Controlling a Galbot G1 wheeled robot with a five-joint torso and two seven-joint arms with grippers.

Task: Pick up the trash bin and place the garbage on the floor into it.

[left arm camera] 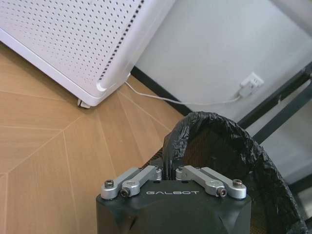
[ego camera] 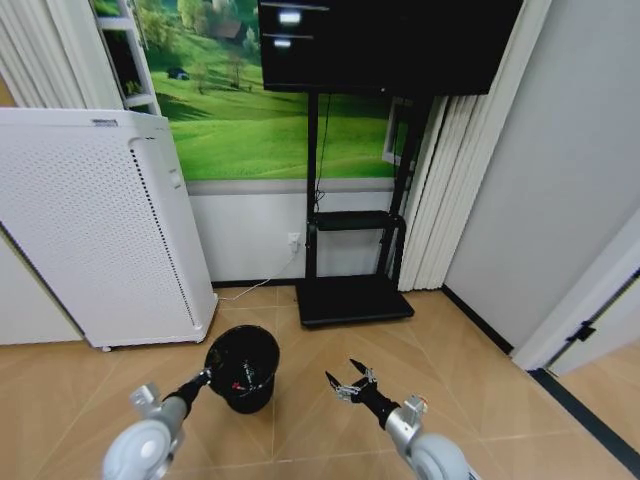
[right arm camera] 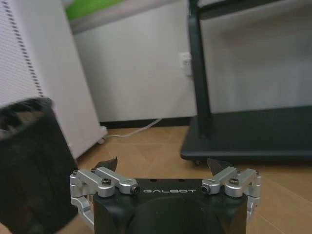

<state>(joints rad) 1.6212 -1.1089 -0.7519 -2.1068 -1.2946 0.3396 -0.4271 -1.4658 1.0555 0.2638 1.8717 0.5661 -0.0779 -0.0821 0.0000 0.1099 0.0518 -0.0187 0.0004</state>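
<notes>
The left pincer (ego camera: pixel 206 377) holds the trash bin (ego camera: pixel 243 366) by its rim only, so the bin can tilt or slip. The right pincer (ego camera: pixel 349 385) is wide, empty.

Read "GALBOT" in pale capitals across the black housing of the left pincer (left arm camera: pixel 168 171), just below its silver links. Read the same "GALBOT" on the right pincer (right arm camera: pixel 163 168) housing, between its two link pairs. Found nothing else legible.

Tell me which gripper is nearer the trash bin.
Left. The left gripper clamps the trash bin at its rim; the right gripper hangs open beside it, apart.
</notes>
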